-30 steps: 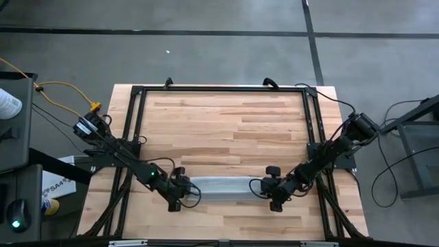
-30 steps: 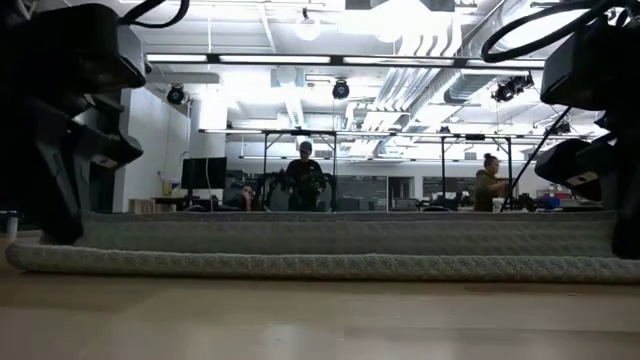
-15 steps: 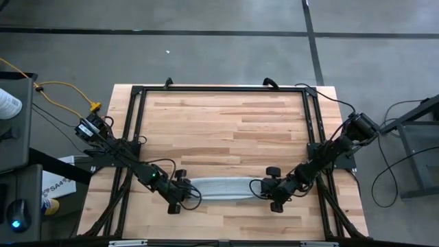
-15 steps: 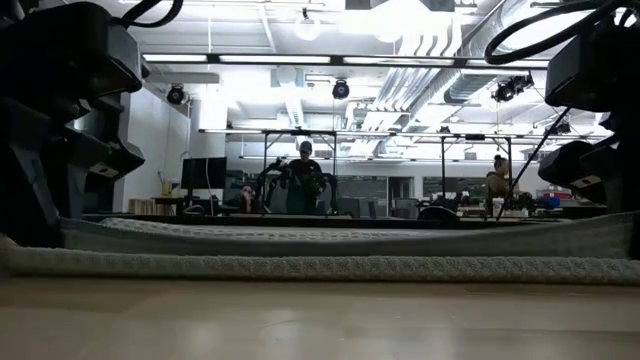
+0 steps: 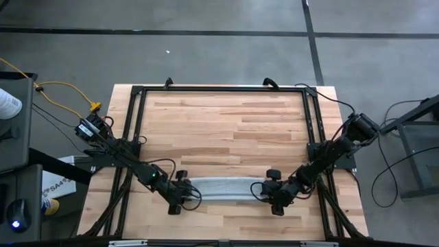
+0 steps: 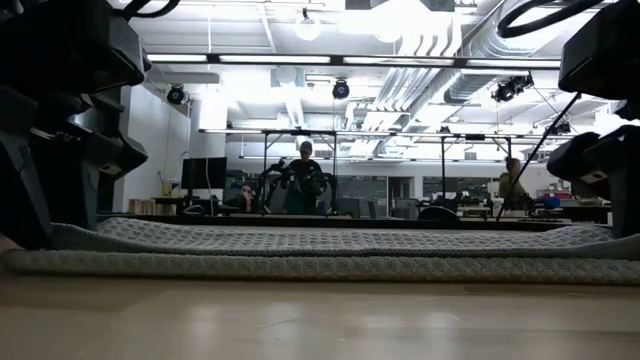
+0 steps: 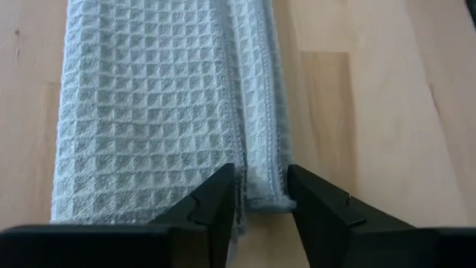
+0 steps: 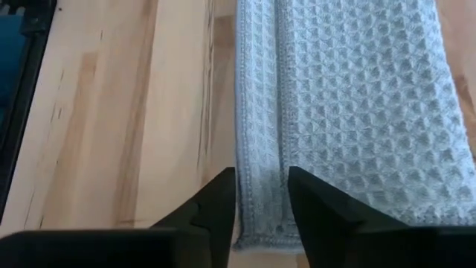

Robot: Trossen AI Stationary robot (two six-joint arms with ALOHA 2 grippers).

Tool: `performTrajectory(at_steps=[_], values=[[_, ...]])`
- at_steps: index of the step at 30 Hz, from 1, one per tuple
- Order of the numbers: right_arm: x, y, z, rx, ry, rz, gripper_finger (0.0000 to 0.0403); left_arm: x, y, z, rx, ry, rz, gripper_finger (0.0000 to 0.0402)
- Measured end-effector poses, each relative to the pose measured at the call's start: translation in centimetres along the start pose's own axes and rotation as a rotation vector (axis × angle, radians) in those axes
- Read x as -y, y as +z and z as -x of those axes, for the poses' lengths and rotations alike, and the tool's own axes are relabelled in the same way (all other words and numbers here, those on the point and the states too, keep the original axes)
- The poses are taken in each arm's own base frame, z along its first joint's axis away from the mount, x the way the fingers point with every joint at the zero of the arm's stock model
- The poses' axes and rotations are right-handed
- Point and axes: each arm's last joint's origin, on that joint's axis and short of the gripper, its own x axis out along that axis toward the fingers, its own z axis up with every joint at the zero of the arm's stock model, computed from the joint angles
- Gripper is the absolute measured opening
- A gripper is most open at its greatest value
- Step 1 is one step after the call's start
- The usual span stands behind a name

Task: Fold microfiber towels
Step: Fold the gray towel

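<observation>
Both claws parted at the folded towel's [image 5: 225,189] ends (lying flat).

left tool [image 5: 184,196] low, fingers parted, right tool [image 5: 267,195] low opposite, fingers parted

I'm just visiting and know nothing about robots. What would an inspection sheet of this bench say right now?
Surface: wooden table, black frame around its edge.
Job's things: towel, folded into a long narrow strip, flat near the front edge.
Clutter: nothing seen on the table.
Hands: left hand open over one end of the strip; right hand open over the other end; neither holds it.
Cables: yellow cable left of the table; black cables to the right.
Surroundings: grey floor; a person standing far behind.
</observation>
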Motion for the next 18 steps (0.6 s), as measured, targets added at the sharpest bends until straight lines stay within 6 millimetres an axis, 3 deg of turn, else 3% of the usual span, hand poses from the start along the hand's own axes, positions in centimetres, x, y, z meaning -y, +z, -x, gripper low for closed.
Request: performTrajectory(at_steps=[18], values=[[-1.3,0.0,0.3,0.047,0.077,-0.025,0.0156,0.6,0.4,0.0,-0.007,-0.133,0.017,0.0129]])
